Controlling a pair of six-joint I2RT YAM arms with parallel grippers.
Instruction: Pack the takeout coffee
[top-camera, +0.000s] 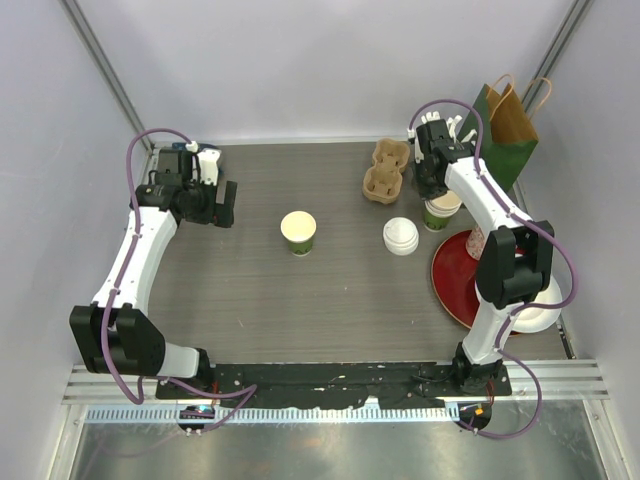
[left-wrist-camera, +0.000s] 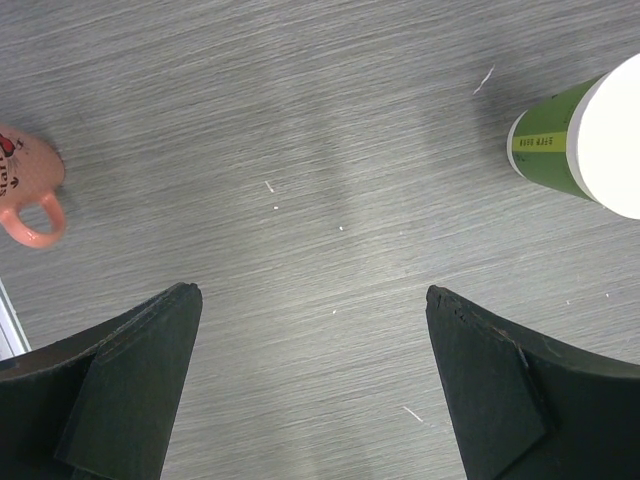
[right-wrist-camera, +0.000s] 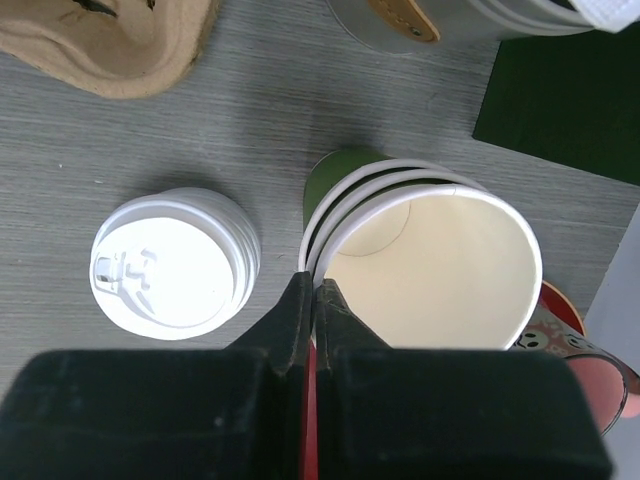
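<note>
At the right of the top view, the right tool (right-wrist-camera: 313, 292) is clenched on the rim of the top cup (right-wrist-camera: 440, 250) of the stack (top-camera: 440, 212), likely to lift it off, while the left tool (left-wrist-camera: 310, 300) hangs wide open and one green cup (top-camera: 298, 232) stands in the middle of the desk (top-camera: 250, 300).

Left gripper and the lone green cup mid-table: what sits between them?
Nothing: the top view shows bare grey table between the left gripper and the green cup. The left wrist view adds only tiny white specks.
</note>
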